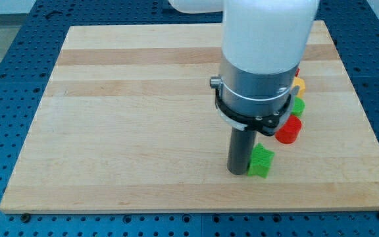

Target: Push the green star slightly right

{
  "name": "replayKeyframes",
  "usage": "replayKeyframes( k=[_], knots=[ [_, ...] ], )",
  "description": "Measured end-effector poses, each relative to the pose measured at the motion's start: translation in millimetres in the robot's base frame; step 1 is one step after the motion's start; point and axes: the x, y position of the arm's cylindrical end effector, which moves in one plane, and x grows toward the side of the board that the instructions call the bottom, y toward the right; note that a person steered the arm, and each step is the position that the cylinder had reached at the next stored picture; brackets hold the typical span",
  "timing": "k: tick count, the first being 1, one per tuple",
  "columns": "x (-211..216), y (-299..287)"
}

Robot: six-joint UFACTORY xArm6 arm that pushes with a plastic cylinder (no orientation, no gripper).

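Several blocks (297, 105) arm-hidden, tip (237, 172) touching green star (262, 162)

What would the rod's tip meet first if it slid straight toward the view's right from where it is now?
The green block. My tip sits just to its left, apparently touching it. The red cylinder lies farther up and right, seemingly off that line, though depth is hard to judge.

I see a red cylinder (288, 130) on the wooden board (124, 118), with a green block (298, 105) and yellow block (300, 84) just above it.
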Motion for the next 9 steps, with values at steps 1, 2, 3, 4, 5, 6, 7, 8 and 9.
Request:
replayKeyframes(
  k=[1, 2, 3, 4, 5, 6, 7, 8, 9],
  knots=[
    [0, 8],
    [0, 12],
    [0, 19],
    [-1, 32],
    [-5, 40],
    [-5, 40],
    [-5, 43],
    [-5, 51],
    [-5, 54]
  ],
)
